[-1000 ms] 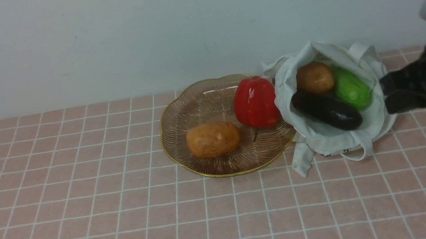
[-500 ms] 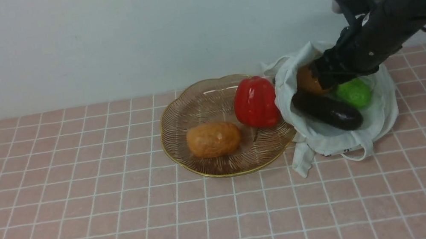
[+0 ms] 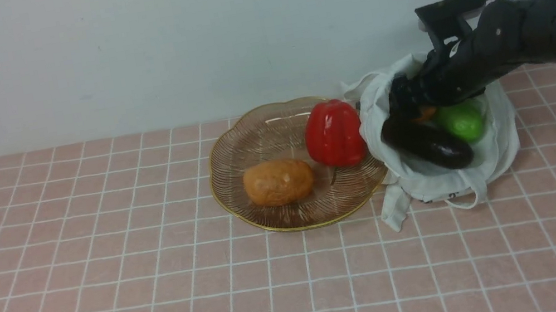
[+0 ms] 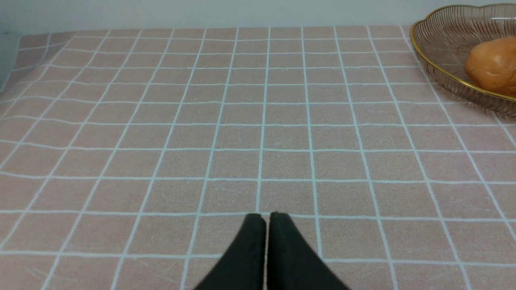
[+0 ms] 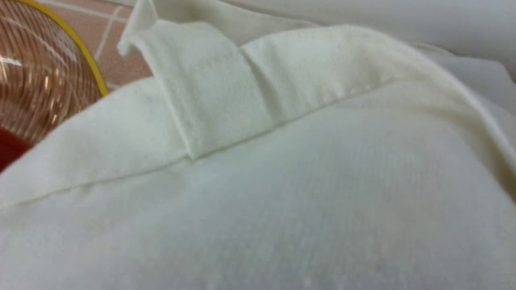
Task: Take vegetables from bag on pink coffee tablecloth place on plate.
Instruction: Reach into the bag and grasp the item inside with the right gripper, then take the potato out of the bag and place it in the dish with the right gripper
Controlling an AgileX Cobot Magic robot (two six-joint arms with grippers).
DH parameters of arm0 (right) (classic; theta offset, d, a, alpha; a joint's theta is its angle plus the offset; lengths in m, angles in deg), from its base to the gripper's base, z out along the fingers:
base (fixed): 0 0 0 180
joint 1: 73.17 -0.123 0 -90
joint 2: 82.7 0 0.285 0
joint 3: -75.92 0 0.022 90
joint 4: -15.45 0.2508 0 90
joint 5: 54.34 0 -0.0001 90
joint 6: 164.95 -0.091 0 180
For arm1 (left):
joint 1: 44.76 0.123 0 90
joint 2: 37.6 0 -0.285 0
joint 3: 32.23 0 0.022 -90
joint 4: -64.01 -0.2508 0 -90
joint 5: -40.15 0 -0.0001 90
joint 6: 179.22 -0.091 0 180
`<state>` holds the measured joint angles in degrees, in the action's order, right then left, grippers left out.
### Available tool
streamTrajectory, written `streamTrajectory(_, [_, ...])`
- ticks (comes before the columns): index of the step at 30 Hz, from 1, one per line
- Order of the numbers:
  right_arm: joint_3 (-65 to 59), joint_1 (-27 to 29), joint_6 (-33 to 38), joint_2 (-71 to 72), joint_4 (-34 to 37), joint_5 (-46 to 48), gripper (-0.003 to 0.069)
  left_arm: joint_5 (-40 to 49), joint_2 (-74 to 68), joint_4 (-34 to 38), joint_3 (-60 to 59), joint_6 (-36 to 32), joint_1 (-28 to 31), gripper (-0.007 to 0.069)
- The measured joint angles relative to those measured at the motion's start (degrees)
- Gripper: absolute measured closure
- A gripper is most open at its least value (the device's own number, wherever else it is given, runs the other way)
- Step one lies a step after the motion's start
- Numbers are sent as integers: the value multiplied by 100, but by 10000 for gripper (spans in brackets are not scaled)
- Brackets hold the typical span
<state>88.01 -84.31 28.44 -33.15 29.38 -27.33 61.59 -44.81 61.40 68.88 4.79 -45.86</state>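
Note:
The off-white bag (image 3: 429,184) lies open on the pink tablecloth (image 3: 109,297), just right of the amber plate (image 3: 290,226). A dark eggplant (image 3: 432,147), a green vegetable (image 3: 460,121) and a sliver of a brown potato (image 3: 424,113) show in the bag's mouth. On the plate are a potato (image 3: 278,181) and a red pepper (image 3: 333,133). My right gripper (image 3: 404,101) reaches into the bag over the hidden potato; its jaws cannot be made out. The right wrist view is filled by bag cloth (image 5: 282,161). My left gripper (image 4: 266,215) is shut and empty above the cloth.
A pale wall runs behind the table's far edge. The plate's rim (image 4: 439,60) and its potato (image 4: 492,66) lie far from my left gripper. The bag's loop handles (image 3: 466,200) trail toward the front. The plate rim (image 5: 90,60) touches the bag's side.
My right arm swung in from the right side, moved over the bag and dipped its gripper into the bag's mouth, covering the potato there. The vegetables and plate have not moved.

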Motion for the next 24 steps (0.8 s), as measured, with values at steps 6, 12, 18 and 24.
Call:
streamTrajectory(6, [0, 0, 1, 113, -171, 267, 179, 0, 0, 0, 0, 0, 0, 629])
streamTrajectory(12, [0, 0, -26, 1145, -643, 2355, 176, 0, 0, 0, 0, 0, 0, 629])
streamTrajectory(18, [0, 0, -286, 2149, -524, 4173, 176, 0, 0, 0, 0, 0, 0, 629])
streamTrajectory(24, [0, -254, 207, 2641, 808, 3971, 176, 0, 0, 0, 0, 0, 0, 629])
